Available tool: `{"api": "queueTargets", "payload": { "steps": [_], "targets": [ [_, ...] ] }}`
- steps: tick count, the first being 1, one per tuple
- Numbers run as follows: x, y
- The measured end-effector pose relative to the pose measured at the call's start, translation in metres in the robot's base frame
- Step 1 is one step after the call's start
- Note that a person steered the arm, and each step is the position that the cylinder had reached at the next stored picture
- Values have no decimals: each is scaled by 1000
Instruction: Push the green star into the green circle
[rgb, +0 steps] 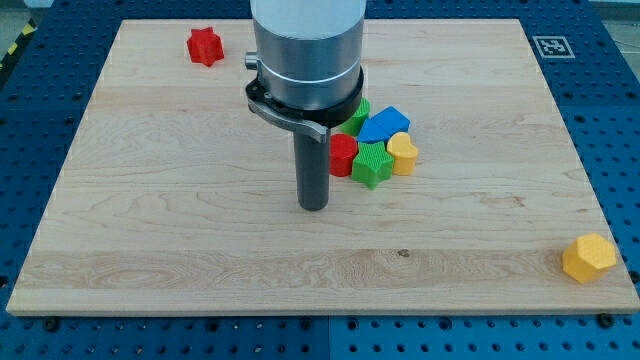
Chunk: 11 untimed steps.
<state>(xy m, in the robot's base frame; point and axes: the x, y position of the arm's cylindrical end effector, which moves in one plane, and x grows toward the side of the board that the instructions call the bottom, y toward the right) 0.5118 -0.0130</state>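
The green star (372, 165) lies near the middle of the wooden board (150, 200), at the bottom of a tight cluster of blocks. A green block (359, 113), likely the green circle, shows partly at the cluster's top, half hidden behind the arm. My tip (314, 207) rests on the board just left of and below the green star, a small gap apart from it. A red block (342, 154) touches the star's left side.
The cluster also holds a blue block (383, 124) and a yellow heart (403, 153) to the star's right. A red star (205, 46) lies at the view's top left. A yellow hexagon (589, 258) sits at the bottom right corner.
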Motion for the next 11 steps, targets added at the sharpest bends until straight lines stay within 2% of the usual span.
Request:
{"api": "queueTargets", "payload": {
  "steps": [3,6,7,10,11],
  "targets": [
    [0,44],
    [-5,52],
    [-16,77],
    [-33,94],
    [-64,94]
  ]
}}
